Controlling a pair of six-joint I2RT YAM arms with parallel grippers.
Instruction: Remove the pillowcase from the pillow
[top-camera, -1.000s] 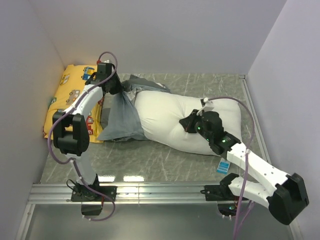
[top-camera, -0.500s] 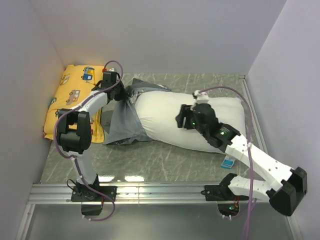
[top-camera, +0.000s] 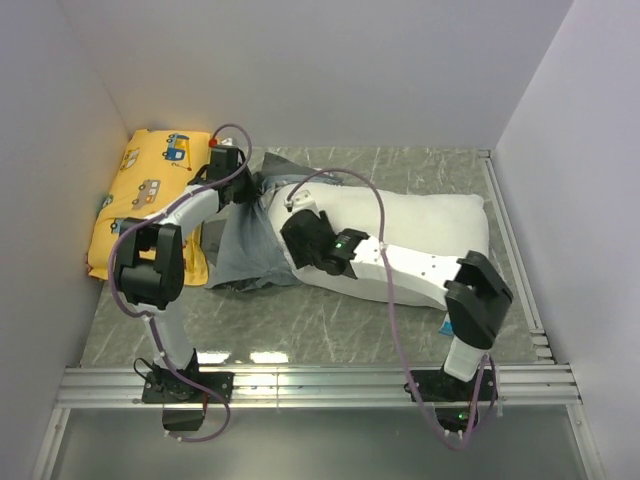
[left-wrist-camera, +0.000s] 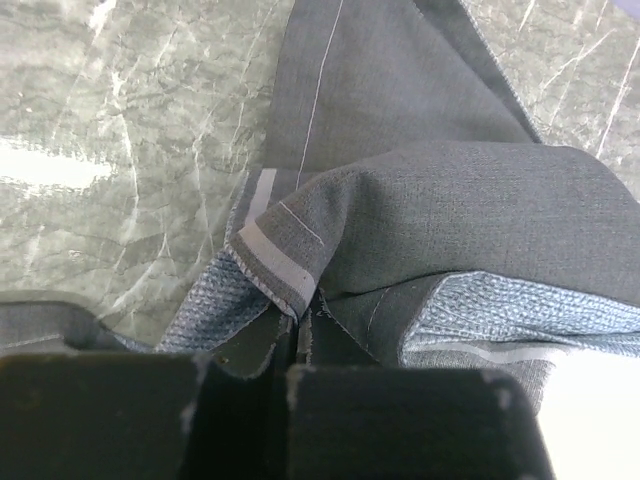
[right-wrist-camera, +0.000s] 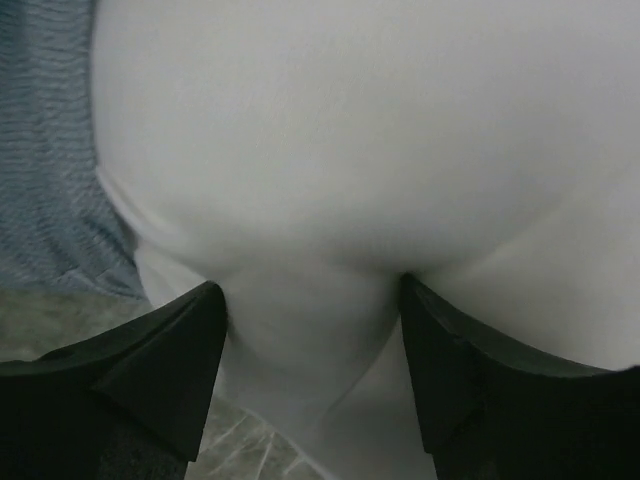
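The dark grey, white-striped fabric pillowcase (top-camera: 240, 245) lay bunched at the left end of the plump white rectangular pillow (top-camera: 420, 235), its paler blue-grey inside showing, both on the grey marbled worktop (top-camera: 330, 320). The left fingers (left-wrist-camera: 300, 345) were pressed together on its folded hem. The right fingers (right-wrist-camera: 315, 300) stood wide apart and closed on nothing, a bulge of the pillow swelling between them. A yellow car-printed cushion (top-camera: 150, 190) lay against the left wall.

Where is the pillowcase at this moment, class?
In the top view the pillowcase lies left of centre, between the cushion and the left end of the pillow, its far edge pinched by the left gripper.
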